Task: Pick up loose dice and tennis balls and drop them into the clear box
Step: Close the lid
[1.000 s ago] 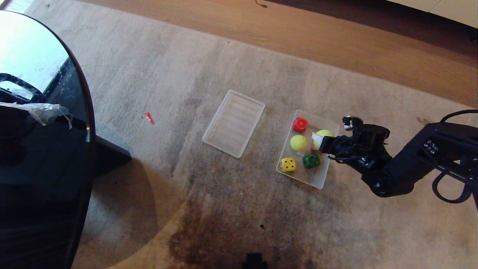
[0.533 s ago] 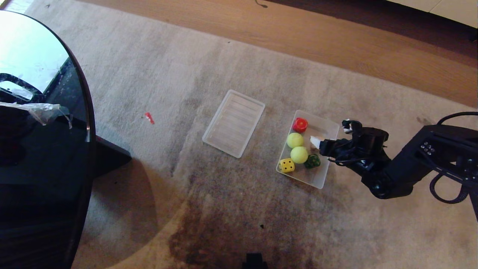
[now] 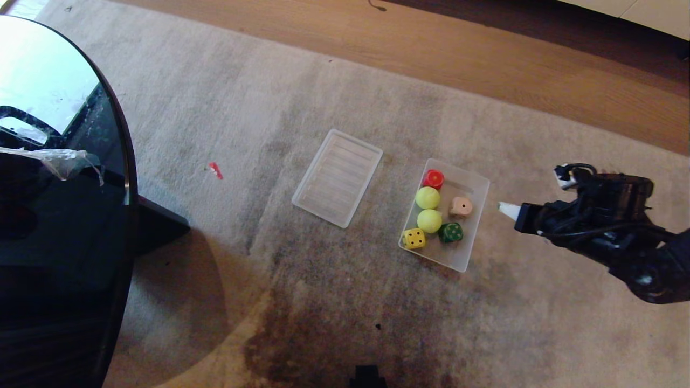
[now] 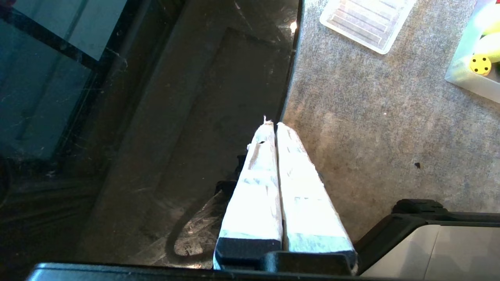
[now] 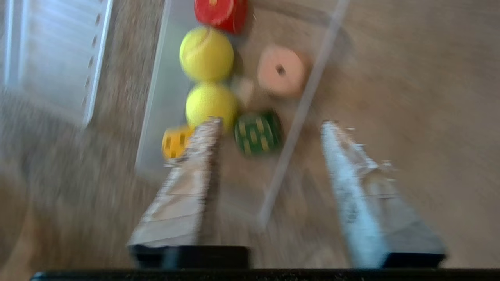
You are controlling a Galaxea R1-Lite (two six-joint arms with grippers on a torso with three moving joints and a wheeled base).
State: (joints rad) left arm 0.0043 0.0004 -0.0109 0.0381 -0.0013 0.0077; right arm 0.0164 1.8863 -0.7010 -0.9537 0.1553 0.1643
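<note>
At 9 o'clock in my head view I see the dark glass table [image 3: 64,188]. My left gripper [image 4: 273,127] hangs over its edge, seen only by the left wrist camera, with the two taped fingers pressed together and nothing between them. A small red scrap [image 3: 215,170] lies on the carpet [image 3: 334,323], near the table at 10 o'clock. Close to the centre lies the flat ribbed lid [image 3: 337,177], alone. Just at its 4 o'clock stands the clear box [image 3: 468,253]. Inside it I count the red die [image 3: 433,179] at 12 o'clock, two tennis balls [image 3: 428,198] in a line under it, the yellow die [image 3: 414,238] at 7 o'clock, the dark green die [image 3: 450,232] beside it, and the beige die [image 3: 461,206] at 3 o'clock. My right gripper [image 3: 509,211] is at 3 o'clock from the box, outside its wall and not touching it. Its fingers stand clearly apart in the right wrist camera and hold nothing.
</note>
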